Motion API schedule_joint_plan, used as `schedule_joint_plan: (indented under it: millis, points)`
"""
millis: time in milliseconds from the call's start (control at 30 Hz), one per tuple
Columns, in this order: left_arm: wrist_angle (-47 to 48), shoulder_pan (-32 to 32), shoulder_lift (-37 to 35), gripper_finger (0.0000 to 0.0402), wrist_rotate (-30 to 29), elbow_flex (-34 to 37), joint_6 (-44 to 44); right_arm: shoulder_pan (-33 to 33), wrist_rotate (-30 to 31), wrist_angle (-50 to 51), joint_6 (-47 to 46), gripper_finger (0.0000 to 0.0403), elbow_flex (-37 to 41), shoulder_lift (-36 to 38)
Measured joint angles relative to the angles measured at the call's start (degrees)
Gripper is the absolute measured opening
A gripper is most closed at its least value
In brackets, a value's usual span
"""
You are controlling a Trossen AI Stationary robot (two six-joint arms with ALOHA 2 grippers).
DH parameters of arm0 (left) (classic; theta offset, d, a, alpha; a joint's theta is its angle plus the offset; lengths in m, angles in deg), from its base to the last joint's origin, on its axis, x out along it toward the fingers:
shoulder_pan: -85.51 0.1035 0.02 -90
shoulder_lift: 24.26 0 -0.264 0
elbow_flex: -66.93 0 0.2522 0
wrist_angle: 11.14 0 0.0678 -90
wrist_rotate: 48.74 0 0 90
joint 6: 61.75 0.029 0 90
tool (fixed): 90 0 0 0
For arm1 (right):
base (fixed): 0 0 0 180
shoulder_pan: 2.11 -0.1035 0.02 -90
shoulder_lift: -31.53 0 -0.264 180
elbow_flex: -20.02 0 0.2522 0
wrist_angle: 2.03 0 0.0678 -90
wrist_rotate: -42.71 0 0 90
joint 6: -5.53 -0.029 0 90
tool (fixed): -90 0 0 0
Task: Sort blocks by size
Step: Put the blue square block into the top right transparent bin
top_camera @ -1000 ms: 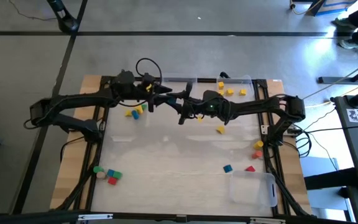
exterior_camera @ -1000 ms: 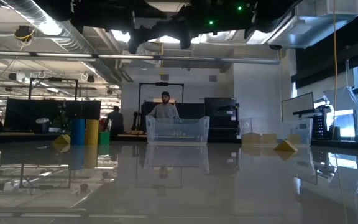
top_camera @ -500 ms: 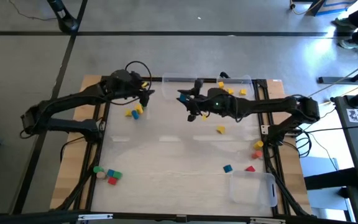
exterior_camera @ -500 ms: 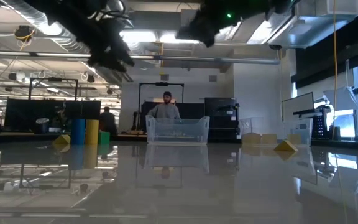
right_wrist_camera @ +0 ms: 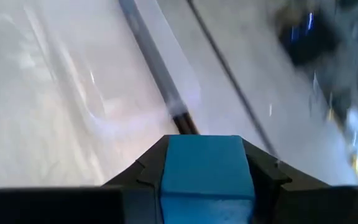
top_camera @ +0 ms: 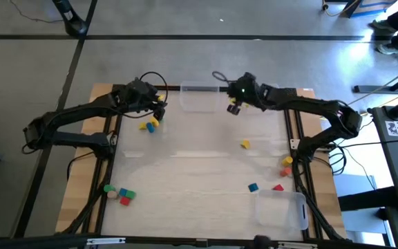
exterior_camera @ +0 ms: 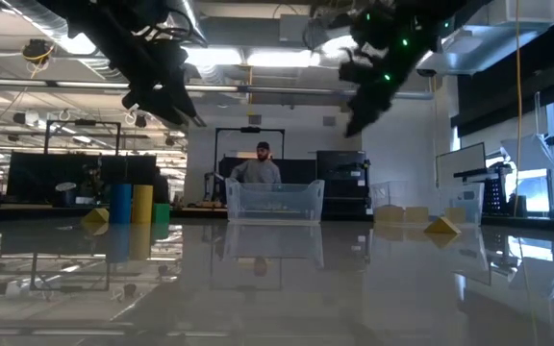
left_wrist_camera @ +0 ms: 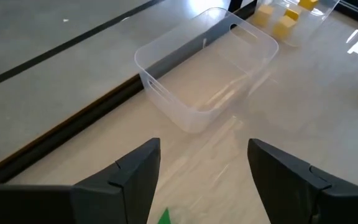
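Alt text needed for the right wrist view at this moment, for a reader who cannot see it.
The right gripper holds a blue block clamped between its two dark fingers, filling the lower middle of the view. Behind it, blurred, run a pale table and a dark rail.

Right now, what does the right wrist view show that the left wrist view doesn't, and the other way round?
Only the right wrist view: a blue block clamped between the right gripper's fingers. Only the left wrist view: the left gripper open and empty, an empty clear bin ahead of it, yellow blocks in a second bin beyond, and a green block at the frame edge. Both show the pale tabletop.
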Motion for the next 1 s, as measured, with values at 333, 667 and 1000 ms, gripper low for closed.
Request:
schedule_joint_plan:
  millis: [333,667,1000]
  points:
    - [0.1,0.0,0.0,0.0229,0.0,0.0,0.0,13.1,-0.3,7.3,-14.6,0.0141,2.3,-0.2]
    - [0.3,0.0,0.0,0.0230,0.0,0.0,-0.2,19.1,-6.5,7.2,-19.6,0.0153,6.2,-0.2]
    - [0.3,0.0,0.0,0.0230,0.2,0.0,0.0,19.5,-8.2,7.2,-20.3,0.0156,6.3,-0.2]
